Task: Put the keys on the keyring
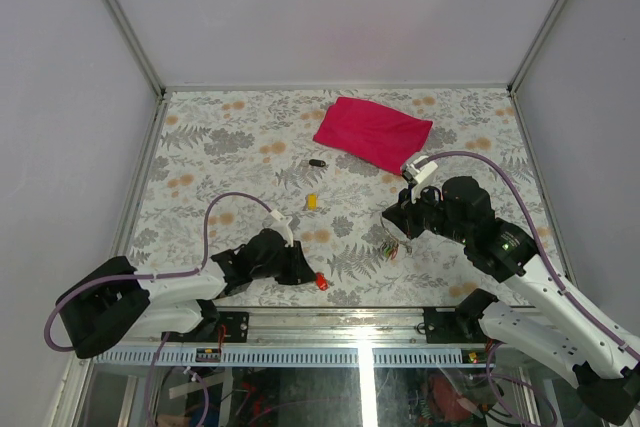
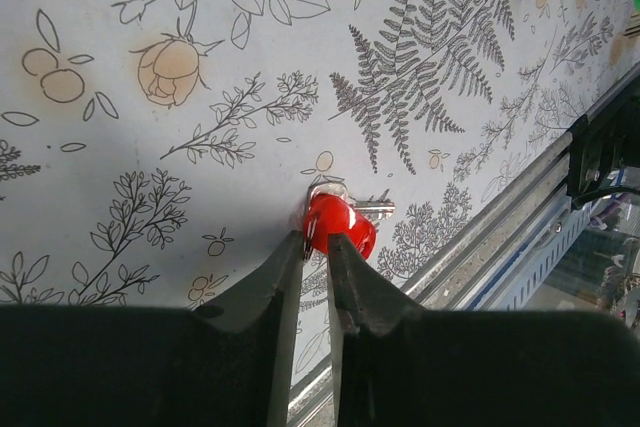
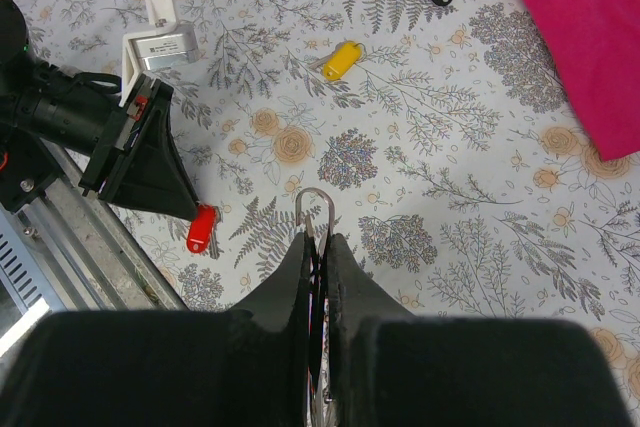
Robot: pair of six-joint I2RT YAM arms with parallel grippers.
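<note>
A red key (image 2: 340,224) lies on the floral table near the front edge, its metal blade pointing away. My left gripper (image 2: 316,237) comes in low, its jaws drawn to a narrow gap on the near edge of the red head. The same red key (image 1: 321,281) and left gripper (image 1: 305,275) show from above. My right gripper (image 3: 318,237) is shut on the silver keyring (image 3: 316,209), whose loop pokes out past the tips. Coloured keys hang under the right gripper (image 1: 393,230) in the top view. A yellow key (image 1: 311,201) lies loose mid-table.
A magenta cloth (image 1: 372,132) lies at the back right. A black-headed key (image 1: 317,163) rests just left of it. The table's metal front rail (image 2: 480,237) runs close in front of the red key. White walls enclose the table on three sides.
</note>
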